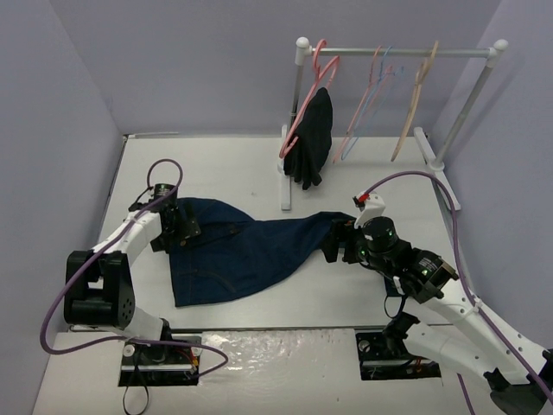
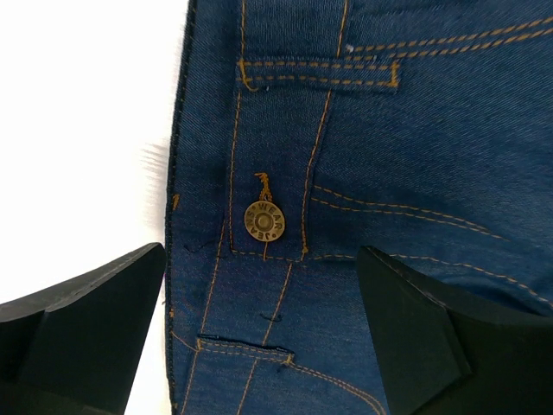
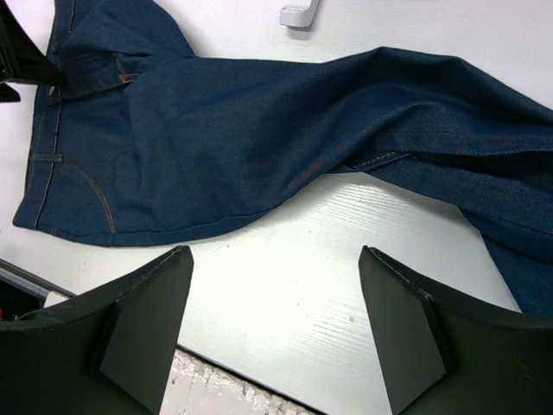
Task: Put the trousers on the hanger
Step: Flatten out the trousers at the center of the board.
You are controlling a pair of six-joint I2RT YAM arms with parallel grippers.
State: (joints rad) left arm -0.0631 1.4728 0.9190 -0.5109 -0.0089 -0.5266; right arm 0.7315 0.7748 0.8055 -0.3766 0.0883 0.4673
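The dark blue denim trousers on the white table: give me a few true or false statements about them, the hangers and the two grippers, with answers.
1. The dark navy denim trousers lie spread on the white table. True.
2. The thin light-blue wire hanger lies on the table beside the trousers. False: it hangs on the white rail.
3. The left gripper is open over the waistband, near the brass button. True.
4. The right gripper is shut on a trouser leg. False: it is open and holds nothing.
5. A black garment hangs from the rail. True.

On the rack (image 1: 402,52): two pink hangers (image 1: 358,121), one light-blue hanger (image 1: 388,67), one beige hanger (image 1: 413,104), one black garment (image 1: 315,138); in front of the rack, one pair of trousers (image 1: 242,251).
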